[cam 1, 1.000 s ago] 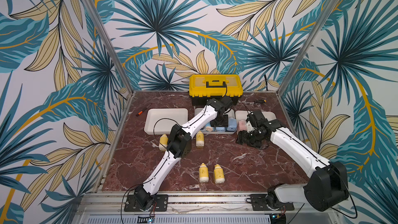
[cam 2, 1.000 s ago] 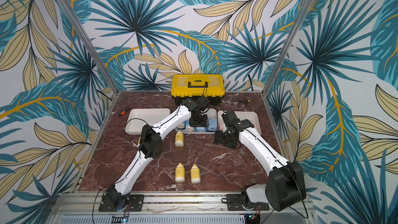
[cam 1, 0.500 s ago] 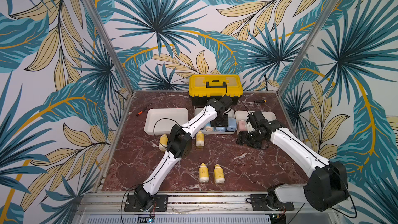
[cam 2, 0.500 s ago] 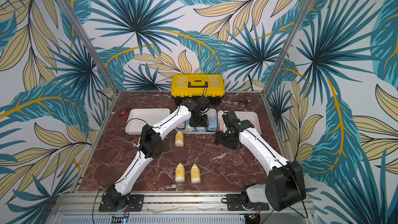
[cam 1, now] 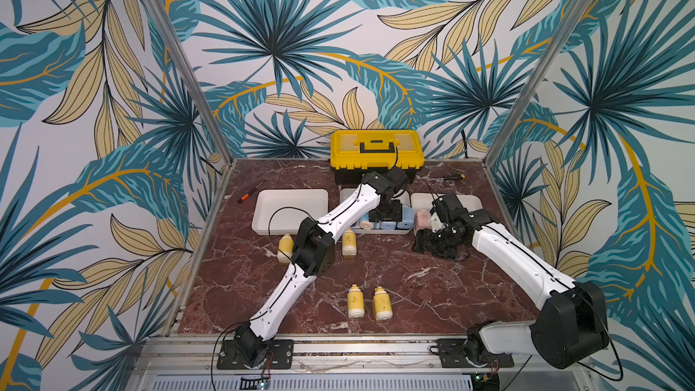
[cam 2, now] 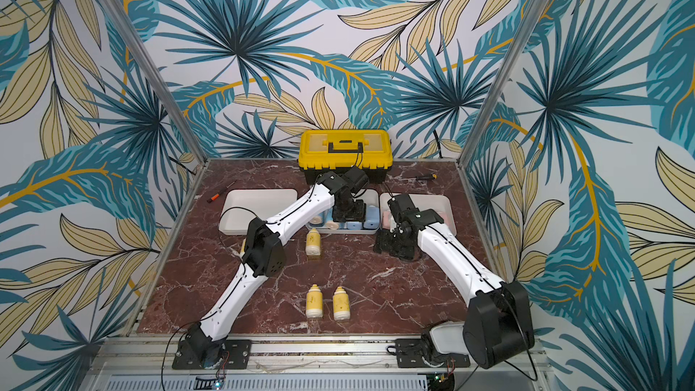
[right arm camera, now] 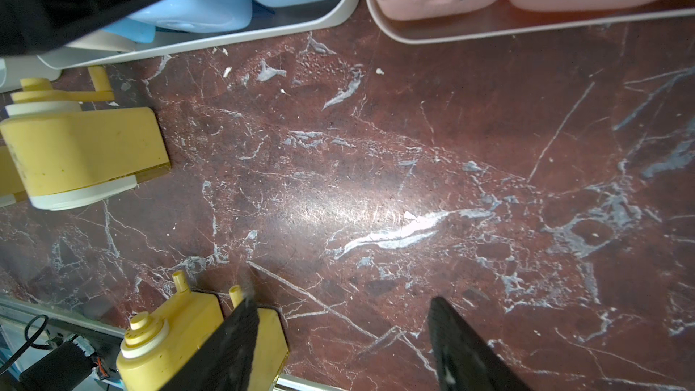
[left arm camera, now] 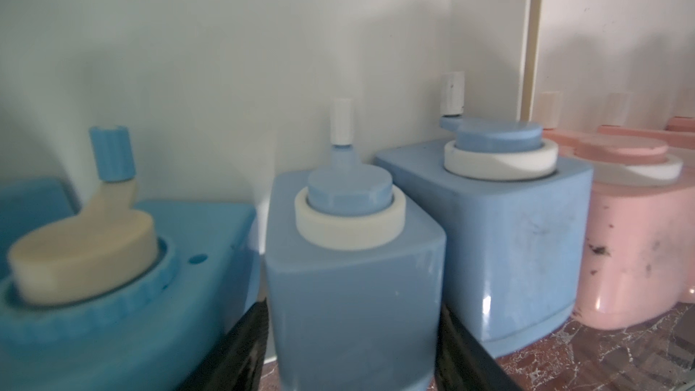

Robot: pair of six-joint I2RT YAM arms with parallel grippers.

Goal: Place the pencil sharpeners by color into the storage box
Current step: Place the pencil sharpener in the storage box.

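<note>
In both top views the left gripper [cam 1: 387, 212] reaches down into the middle tray [cam 1: 387, 232], its black body covering whatever sits beneath it. Only the left wrist view shows that: a blue sharpener [left arm camera: 353, 276] sits between the two black fingers [left arm camera: 244, 332], which lie close along its sides. Whether they pinch it or merely flank it cannot be told. Two more blue sharpeners [left arm camera: 489, 238] sit on either side of it in the same tray. Pink sharpeners [left arm camera: 632, 227] show past them in the right tray [cam 1: 470, 197], and the left tray [cam 1: 289, 216] lies on the other side. The right gripper [right arm camera: 342, 306] is a dark mass in the top views. Its own wrist camera shows the fingers spread wide over bare marble tabletop [right arm camera: 413, 163], holding nothing. Four yellow sharpeners [cam 1: 355, 300] lie on the marble, two near the front edge and two just before the trays. A top view shows one of the latter [cam 1: 286, 248] plainly, while the left arm's elbow [cam 2: 265, 250] hides most of it from the neighbouring eye. A yellow toolbox [cam 1: 376, 148] stands at the back.
</note>
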